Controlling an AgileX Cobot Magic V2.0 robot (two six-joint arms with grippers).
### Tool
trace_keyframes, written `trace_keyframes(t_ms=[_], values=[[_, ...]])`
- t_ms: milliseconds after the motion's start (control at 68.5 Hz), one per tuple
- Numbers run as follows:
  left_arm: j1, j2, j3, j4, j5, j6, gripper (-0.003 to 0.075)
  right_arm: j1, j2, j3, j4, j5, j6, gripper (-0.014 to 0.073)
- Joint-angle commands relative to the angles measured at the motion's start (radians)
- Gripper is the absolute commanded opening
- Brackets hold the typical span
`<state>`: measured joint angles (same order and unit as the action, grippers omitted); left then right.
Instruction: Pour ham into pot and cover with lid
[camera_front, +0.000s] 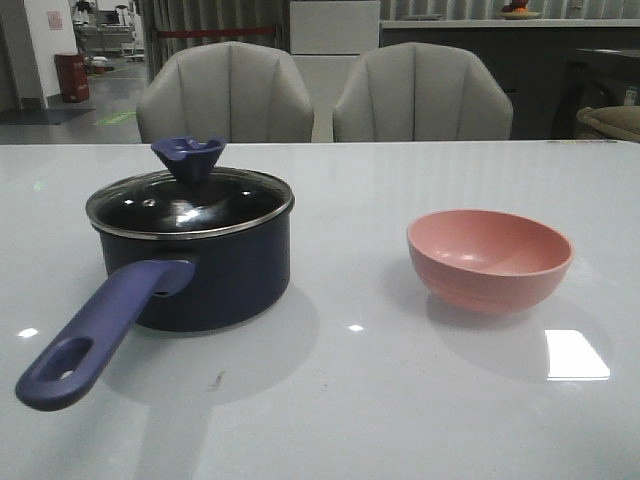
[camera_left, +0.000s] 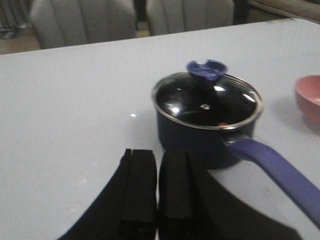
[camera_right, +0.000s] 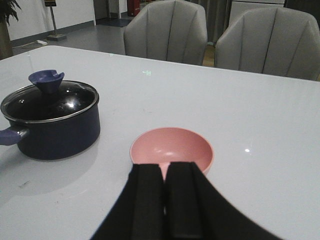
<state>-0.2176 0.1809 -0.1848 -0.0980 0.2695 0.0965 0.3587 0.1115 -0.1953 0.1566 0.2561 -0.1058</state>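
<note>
- Looking at the state: lid (camera_front: 190, 200) sits seated on the saucepan (camera_front: 215, 275), metal rim flush all round, flared blue knob (camera_front: 188, 157) on top.
- Saucepan is on the left half of the table (camera_front: 350, 400), handle (camera_front: 100, 330) running toward the near edge and a bit left.
- Pink bowl (camera_front: 490, 257) stands well apart on the right half; looks empty in the front and right wrist views.
- Ham: a small orange spot shows through the glass in the left wrist view (camera_left: 223, 123), near the handle side. Judgement: that's the ham, already inside. Faint, so not certain.
- Left gripper (camera_left: 157, 192): fingers pressed together, holding nothing, apart from the saucepan on its near side.
- Right gripper (camera_right: 165, 195): fingers narrow, almost touching, empty, just on the near side of the bowl rim, not gripping it.
- Neither arm shows in the front view, so both sit back toward the near edge.
- Key relation: saucepan lies ahead and to the right of the left fingers, bowl straight ahead of the right. Left arm is the nearer one for anything on the lid.
- Judgement: task looks complete; the only move left would be retract or idle. Risk is low: just don't clip the handle, which points back toward the left arm.
</note>
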Motion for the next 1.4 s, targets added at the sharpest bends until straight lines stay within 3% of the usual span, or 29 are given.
trace_keyframes(t_ms=[0, 102, 248, 1387], values=[[0.108, -0.046, 0.062, -0.002, -0.229, -0.001, 0.0112, 0.000, 0.009, -0.027, -0.010, -0.079, -0.013, 0.0140], [0.180, -0.114, 0.139, -0.002, -0.319, -0.001, 0.0112, 0.000, 0.009, -0.027, -0.010, -0.079, -0.013, 0.0140], [0.188, -0.209, 0.211, -0.002, -0.333, -0.010, 0.0112, 0.000, 0.009, -0.027, -0.010, -0.079, -0.013, 0.0140], [0.188, -0.202, 0.209, -0.002, -0.316, -0.010, 0.0112, 0.000, 0.009, -0.027, -0.010, -0.080, -0.013, 0.0140]])
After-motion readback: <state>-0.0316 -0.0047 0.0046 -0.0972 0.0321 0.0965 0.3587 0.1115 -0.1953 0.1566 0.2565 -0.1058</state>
